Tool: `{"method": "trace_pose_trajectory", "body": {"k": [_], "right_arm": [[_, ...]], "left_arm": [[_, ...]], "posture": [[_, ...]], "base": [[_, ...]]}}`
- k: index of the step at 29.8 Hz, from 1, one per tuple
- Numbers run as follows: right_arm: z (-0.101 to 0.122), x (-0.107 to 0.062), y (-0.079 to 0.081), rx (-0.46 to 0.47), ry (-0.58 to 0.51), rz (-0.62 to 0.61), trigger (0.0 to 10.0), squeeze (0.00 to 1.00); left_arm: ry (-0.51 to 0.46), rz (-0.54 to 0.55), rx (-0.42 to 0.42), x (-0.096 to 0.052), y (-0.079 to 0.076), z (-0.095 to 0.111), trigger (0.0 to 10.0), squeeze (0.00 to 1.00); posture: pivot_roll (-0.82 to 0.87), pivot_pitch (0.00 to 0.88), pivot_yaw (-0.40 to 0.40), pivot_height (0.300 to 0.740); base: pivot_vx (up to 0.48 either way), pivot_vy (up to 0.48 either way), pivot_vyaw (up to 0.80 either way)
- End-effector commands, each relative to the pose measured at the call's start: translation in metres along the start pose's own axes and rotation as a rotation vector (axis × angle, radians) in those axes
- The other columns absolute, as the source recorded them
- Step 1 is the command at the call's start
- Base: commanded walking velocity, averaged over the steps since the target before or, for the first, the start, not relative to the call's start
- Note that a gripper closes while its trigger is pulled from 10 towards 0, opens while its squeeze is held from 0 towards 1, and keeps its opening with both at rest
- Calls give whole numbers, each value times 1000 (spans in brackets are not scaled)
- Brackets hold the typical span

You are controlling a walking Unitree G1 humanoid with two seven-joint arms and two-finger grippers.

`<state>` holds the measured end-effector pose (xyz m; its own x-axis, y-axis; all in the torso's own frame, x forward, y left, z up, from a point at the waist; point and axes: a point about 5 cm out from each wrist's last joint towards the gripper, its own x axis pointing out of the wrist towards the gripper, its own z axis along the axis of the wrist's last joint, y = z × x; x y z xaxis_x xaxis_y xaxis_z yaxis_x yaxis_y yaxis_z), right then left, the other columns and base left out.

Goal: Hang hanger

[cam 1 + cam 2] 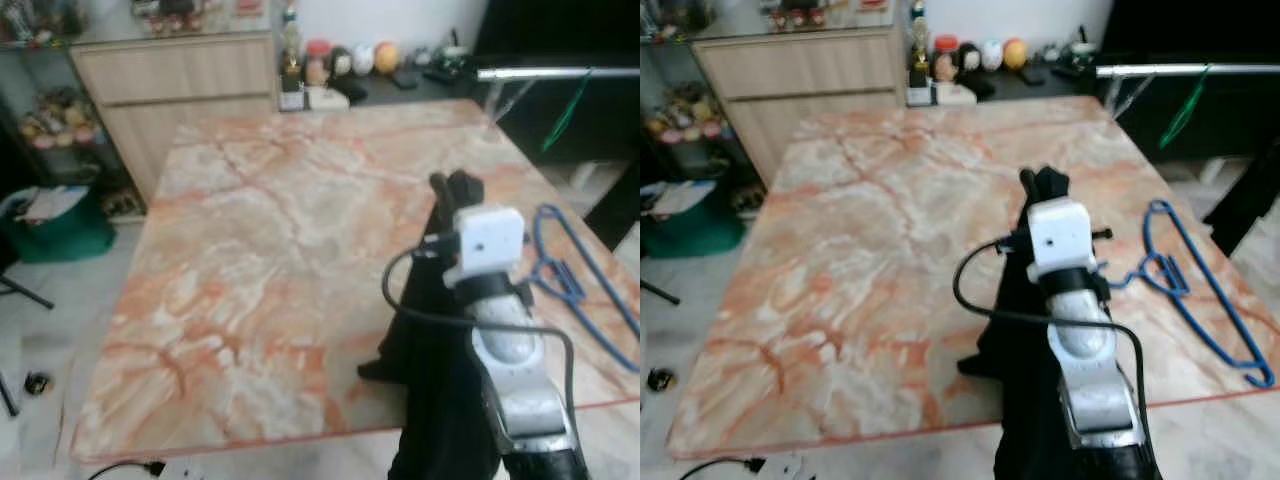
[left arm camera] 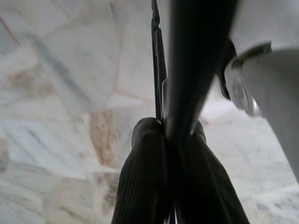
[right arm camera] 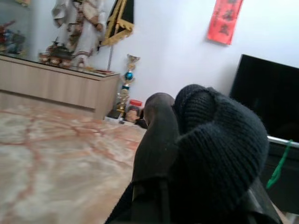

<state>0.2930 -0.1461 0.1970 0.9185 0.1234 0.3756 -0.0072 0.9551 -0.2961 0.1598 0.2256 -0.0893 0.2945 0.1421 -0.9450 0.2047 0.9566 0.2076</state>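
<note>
While my head camera looks down over the large orange-veined marble table, I can see a pale wooden sideboard against the far wall, a row of small jars and ornaments on a dark shelf beside it, and a green bin on the tiled floor off the table's left side. A silver horizontal rail runs across the upper right, beyond the table's far right corner, with a green cord dangling from it. The blue plastic clothes hanger lies flat on the marble near the right edge, its hook end toward my right arm.

My right gripper is raised over the right half of the table, the silver forearm rising from the near edge with a white camera block behind the fingers. Its fingers are pressed together on a black knitted garment, which hangs down from them across the front edge of the table. The hanger sits just right of this arm, not touching it.

My left gripper hangs over the tiled floor, its two black fingers closed together around a thin dark rod.

Most of the marble, to the left and ahead, lies bare.
</note>
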Motion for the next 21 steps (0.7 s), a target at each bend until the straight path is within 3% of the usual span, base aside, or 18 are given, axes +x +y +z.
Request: {"method": "trace_pose_trajectory", "body": {"k": [1, 10, 17, 21], "right_arm": [[12, 5, -6, -6, -65, -19, 10000, 0], [14, 7, -5, -4, -70, -13, 10000, 0], [17, 13, -5, 15, -81, -7, 10000, 0], [25, 26, -7, 18, -114, -3, 10000, 0]], "left_arm": [[-4, -7, 3, 0, -3, 1, 10000, 0], [-2, -7, 3, 0, -3, 0, 10000, 0], [-1, -24, 10, 0, -4, 1, 10000, 0], [0, -26, 12, 0, -4, 1, 10000, 0]], "posture": [[10, 0, 37, 740], [11, 0, 35, 740], [10, 0, 36, 740], [5, 0, 39, 740]], "base": [[270, 0, 0], [266, 0, 0], [0, 0, 0], [0, 0, 0]]}}
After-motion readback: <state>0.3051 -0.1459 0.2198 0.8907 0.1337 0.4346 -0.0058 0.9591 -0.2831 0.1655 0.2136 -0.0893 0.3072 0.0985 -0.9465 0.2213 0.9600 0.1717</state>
